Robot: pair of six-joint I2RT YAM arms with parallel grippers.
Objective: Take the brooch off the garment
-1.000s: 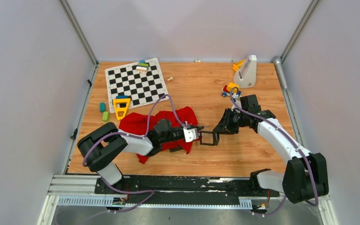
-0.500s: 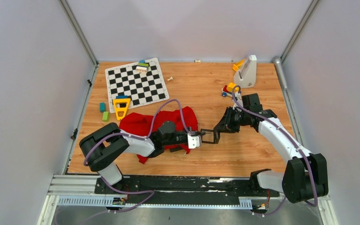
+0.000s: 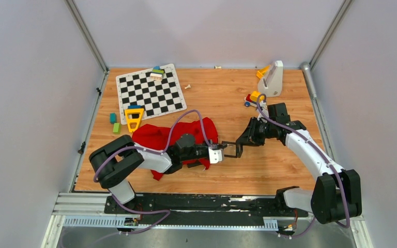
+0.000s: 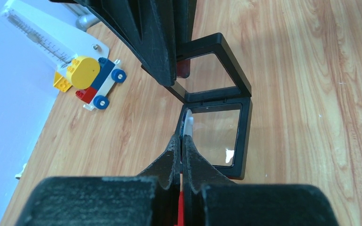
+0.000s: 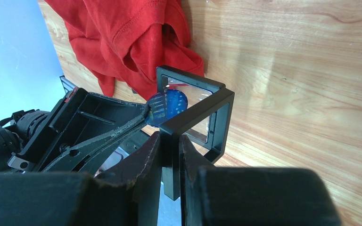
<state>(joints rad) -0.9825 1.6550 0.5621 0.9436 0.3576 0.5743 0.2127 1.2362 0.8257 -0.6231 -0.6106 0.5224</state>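
Observation:
The red garment [image 3: 160,135] lies crumpled at the table's front left; it also shows in the right wrist view [image 5: 132,42]. My left gripper [image 3: 219,151] is shut on the blue round brooch [image 5: 168,106], held on edge at the opening of a black hinged display case [image 3: 231,149]. In the left wrist view only a thin edge of the brooch [image 4: 188,126] shows past my gripper [image 4: 182,140], over the case's clear pane [image 4: 215,134]. My right gripper [image 5: 170,141] is shut on the case's raised lid frame [image 5: 195,110] and holds it open.
A chessboard [image 3: 149,92] with small blocks lies at the back left, with a yellow triangular piece [image 3: 133,118] and green blocks near it. A toy brick car [image 3: 253,98] and a white stand [image 3: 271,78] are at the back right. Walls close in three sides.
My left gripper with the brooch has moved slightly down, already at the open case. The right gripper has shifted the case slightly; the last half second shows almost no motion.

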